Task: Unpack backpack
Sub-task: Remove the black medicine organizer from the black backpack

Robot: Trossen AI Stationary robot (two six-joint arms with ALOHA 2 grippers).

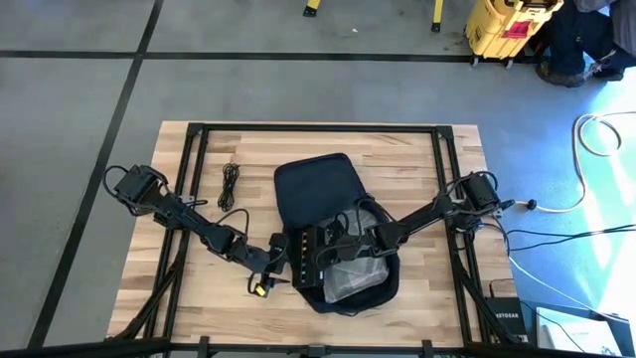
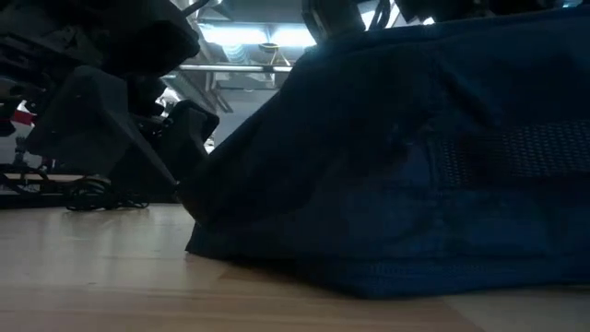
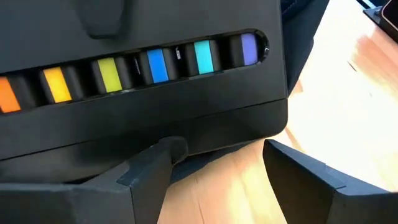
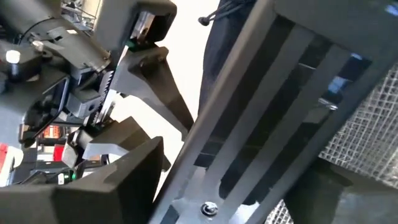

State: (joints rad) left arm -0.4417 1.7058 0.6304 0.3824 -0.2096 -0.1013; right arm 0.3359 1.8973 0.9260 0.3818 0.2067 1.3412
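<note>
I've got both arms at the mouth of the large soft dark navy backpack (image 1: 320, 199) lying mid-tabletop (image 1: 417, 159) — left pincer (image 3: 217, 168) spread open just under the black box with coloured ports (image 3: 143, 81), its long axis crosswise, right pincer (image 4: 224, 180) closing on that box's far side.

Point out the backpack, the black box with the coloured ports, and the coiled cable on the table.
backpack (image 1: 316, 184): high view, on its dark upper fabric panel.
black box (image 3: 186, 112): left wrist view, on its face below the coloured ports.
coiled cable (image 1: 231, 185): high view, on the middle of the bundle.
</note>
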